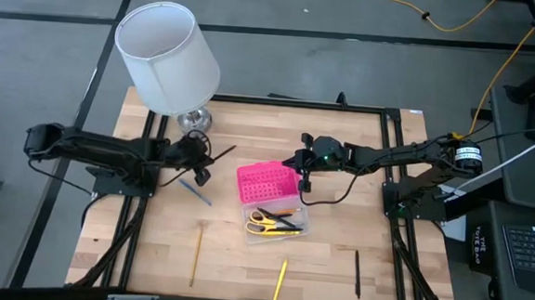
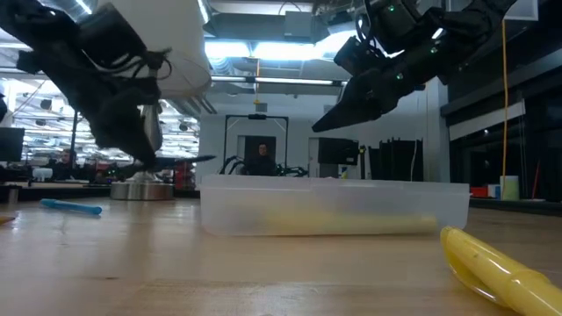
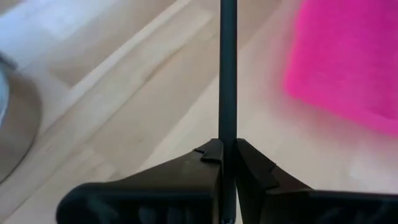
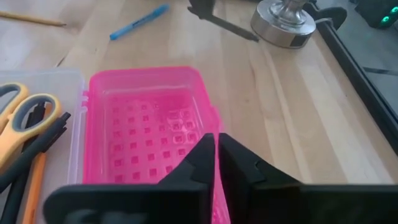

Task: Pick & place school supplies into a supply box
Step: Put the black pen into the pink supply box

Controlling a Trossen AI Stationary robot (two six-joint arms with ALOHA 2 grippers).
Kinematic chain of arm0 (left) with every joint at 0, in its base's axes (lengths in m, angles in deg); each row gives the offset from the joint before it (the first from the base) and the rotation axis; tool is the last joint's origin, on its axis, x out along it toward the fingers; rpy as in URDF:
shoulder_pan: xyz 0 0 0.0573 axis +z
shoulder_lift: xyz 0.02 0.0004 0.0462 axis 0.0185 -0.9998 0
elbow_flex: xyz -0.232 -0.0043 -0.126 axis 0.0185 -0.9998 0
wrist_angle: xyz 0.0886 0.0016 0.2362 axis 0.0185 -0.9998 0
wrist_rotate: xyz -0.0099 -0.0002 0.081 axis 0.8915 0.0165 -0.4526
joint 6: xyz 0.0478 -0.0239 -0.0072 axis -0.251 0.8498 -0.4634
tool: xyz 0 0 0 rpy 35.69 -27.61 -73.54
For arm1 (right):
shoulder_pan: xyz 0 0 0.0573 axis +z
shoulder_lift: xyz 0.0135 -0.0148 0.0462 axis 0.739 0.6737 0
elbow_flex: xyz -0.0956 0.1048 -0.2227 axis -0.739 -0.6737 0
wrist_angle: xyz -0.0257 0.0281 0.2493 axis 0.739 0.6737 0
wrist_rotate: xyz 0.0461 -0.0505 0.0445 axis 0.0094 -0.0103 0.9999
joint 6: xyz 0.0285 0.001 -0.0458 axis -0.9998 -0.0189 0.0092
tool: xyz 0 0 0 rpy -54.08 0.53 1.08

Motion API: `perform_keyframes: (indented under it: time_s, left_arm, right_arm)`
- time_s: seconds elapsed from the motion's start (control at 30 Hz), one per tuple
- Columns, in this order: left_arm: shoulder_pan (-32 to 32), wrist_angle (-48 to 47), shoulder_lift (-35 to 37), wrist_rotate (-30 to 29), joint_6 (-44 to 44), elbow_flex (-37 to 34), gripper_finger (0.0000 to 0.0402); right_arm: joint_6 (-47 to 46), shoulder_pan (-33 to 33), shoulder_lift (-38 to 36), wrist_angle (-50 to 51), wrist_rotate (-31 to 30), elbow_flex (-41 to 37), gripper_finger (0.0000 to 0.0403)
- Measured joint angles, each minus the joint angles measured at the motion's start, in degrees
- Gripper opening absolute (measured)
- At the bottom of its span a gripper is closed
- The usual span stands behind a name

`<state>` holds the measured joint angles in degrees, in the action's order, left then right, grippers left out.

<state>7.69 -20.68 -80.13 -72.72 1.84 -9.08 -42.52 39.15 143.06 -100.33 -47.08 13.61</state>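
We saw the supply box (image 1: pixel 273 203) lying open near the middle of the wooden table (image 1: pixel 335 257). Its pink lid (image 1: pixel 267 182) was folded back, and its clear base (image 1: pixel 277 221) sat on the side nearer the front edge. Inside the base lay the yellow-handled scissors (image 1: pixel 265 221), together with an orange pencil (image 4: pixel 32 186) and some black pens (image 4: pixel 31 152).

The left gripper (image 1: pixel 199 159) hung just beside the foot of the white lamp (image 1: pixel 168 53). Its fingers (image 3: pixel 249 165) were squeezed tight on a thin black pen (image 3: pixel 227 68), which poked out toward the pink lid.

The right gripper (image 1: pixel 303 169) sat at the far corner of the pink lid. Its fingers (image 4: pixel 239 158) were nearly shut on nothing above the lid, as far as we could tell from the wrist view.

More school supplies lay loose on the table. A blue pen (image 1: pixel 194 193) was just beside the left gripper. A yellow pencil (image 1: pixel 195 254) lay to the left near the front edge. A yellow pen (image 1: pixel 280 281) lay in front of the box. A black pen (image 1: pixel 357 273) lay to the right.
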Motion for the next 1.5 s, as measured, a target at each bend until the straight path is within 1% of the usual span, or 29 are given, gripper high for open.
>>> perform_keyframes:
  time_s: [0.07, 0.13, 0.23, 0.37, 0.43, 0.5, 0.7, 0.8, 0.87, 0.97, 1.1, 1.17, 1.23, 1.33, 1.43, 1.5]
  left_arm:
    - [-2.89, 0.69, 0.77, -1.60, -0.28, 0.00, 0.0008]
    - [-5.88, 1.70, 1.32, -4.85, -0.51, 0.09, 0.0008]
    - [-10.34, 2.77, 1.82, -10.02, -0.71, 0.09, 0.0008]
    - [-15.78, 5.28, 2.05, -14.06, -1.08, 0.09, 0.0008]
    - [-18.25, 8.27, 2.01, -15.55, -1.73, -0.12, 0.0008]
    - [-20.53, 15.04, 2.02, -16.66, -2.56, -1.92, 0.0008]
    - [-25.40, 41.22, 1.98, -16.93, -11.39, -9.93, 0.0008]
    - [-26.79, 48.23, 1.91, -16.45, -13.42, -11.75, 0.0008]
    - [-27.66, 49.48, 1.91, -16.10, -14.00, -11.86, 0.0008]
    - [-28.67, 49.35, 1.23, -15.30, -15.81, -11.42, 0.0008]
    - [-28.96, 49.28, -0.81, -13.17, -18.51, -9.57, 0.0008]
    - [-28.91, 49.15, -2.44, -10.85, -20.72, -8.01, 0.0008]
    - [-28.91, 49.14, -4.55, -8.26, -22.93, -5.83, 0.0008]
    - [-28.92, 49.12, -7.89, -6.42, -26.01, -2.44, 0.0008]
    - [-28.91, 48.43, -11.24, -5.13, -27.28, 0.74, 0.0008]
    - [-28.91, 46.35, -12.93, -4.71, -27.12, 3.09, 0.0008]
  right_arm:
    - [-0.03, -0.02, 0.00, 0.14, 0.00, 0.00, 0.0030]
    - [0.00, 0.05, -0.11, 0.22, -0.01, 0.00, 0.0028]
    - [0.02, 0.15, -0.49, 0.25, -0.02, 0.00, 0.0019]
    - [-0.17, 0.17, -2.18, 1.92, -0.02, 0.03, 0.0006]
    - [-1.13, 0.17, -3.18, 2.81, -0.02, 0.04, 0.0005]
    - [-2.63, 0.16, -4.10, 3.87, -0.03, 0.02, 0.0009]
    - [-4.15, 1.62, -4.39, 3.85, -0.04, 0.02, 0.0026]
    - [-4.93, 3.69, -4.39, 3.97, -0.03, 0.02, 0.0017]
    - [-4.61, 5.54, -4.39, 3.99, -0.04, 0.02, 0.0007]
    - [-4.55, 8.42, -4.39, 3.89, -0.66, 0.02, 0.0007]
    - [-5.05, 11.74, -4.39, 3.84, -5.95, 0.02, 0.0009]
    - [-5.97, 13.10, -4.60, 3.90, -7.58, 0.02, 0.0005]
    - [-6.34, 14.51, -5.21, 4.13, -7.67, 0.02, 0.0005]
    - [-7.94, 16.46, -6.41, 4.15, -8.50, 0.02, 0.0007]
    - [-9.16, 18.29, -6.88, 4.24, -11.75, 0.02, 0.0005]
    - [-10.08, 19.40, -7.02, 4.50, -14.35, -0.04, 0.0004]
